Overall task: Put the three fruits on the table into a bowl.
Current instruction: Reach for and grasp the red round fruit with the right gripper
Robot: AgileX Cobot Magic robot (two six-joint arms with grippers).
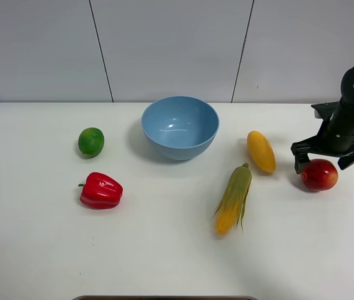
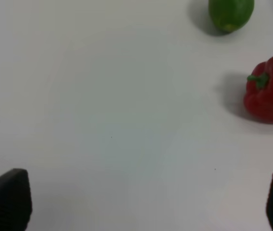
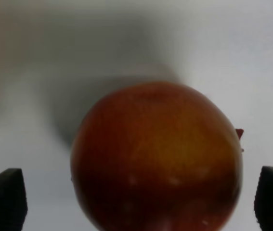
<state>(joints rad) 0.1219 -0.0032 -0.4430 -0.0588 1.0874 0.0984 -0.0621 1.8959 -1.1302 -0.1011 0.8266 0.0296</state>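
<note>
The red apple-like fruit [image 1: 319,175] lies on the white table [image 1: 164,250] at the right; in the right wrist view it [image 3: 155,159] fills the gap between the fingers. My right gripper [image 1: 322,164] [image 3: 138,202] is open, its fingers standing on either side of the apple, apart from it. The yellow-orange mango [image 1: 261,151] lies right of the light-blue bowl [image 1: 180,127], which is empty. The green lime [image 1: 91,142] [image 2: 231,14] lies left of the bowl. My left gripper [image 2: 141,202] is open over bare table and is out of the exterior view.
A red bell pepper [image 1: 100,190] [image 2: 270,89] lies in front of the lime. A corn cob in green husk [image 1: 233,199] lies in front of the mango. A grey wall runs behind the table.
</note>
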